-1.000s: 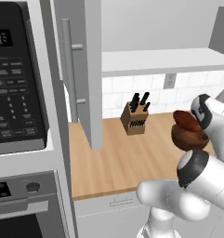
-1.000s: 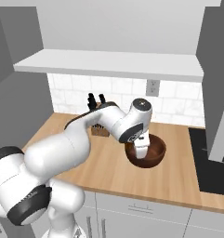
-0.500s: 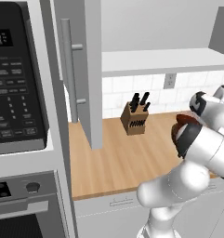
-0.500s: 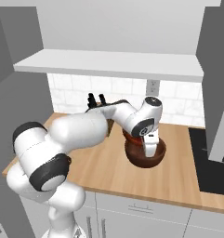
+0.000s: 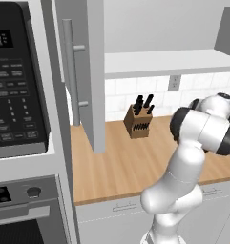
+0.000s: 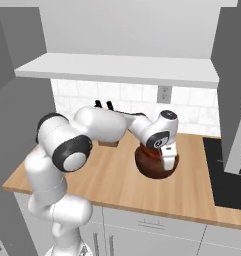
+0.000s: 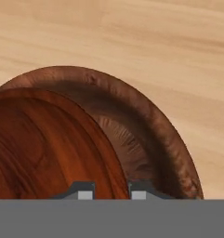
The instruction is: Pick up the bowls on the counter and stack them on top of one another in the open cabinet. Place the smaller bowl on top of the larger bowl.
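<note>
Wooden smaller bowl (image 7: 43, 144) nests inside larger bowl (image 7: 150, 135).

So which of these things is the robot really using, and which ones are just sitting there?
For the job:
- larger bowl, on the counter
- smaller bowl, seemingly nested inside the larger one
- open cabinet, where both must go
- gripper, fingers straddling the smaller bowl's rim

Just sitting there:
- knife block
- microwave
- wall outlet

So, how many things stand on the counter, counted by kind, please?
Wooden bowls: 2, the smaller bowl and the larger bowl
Knife blocks: 1, the knife block
Total: 3
</note>
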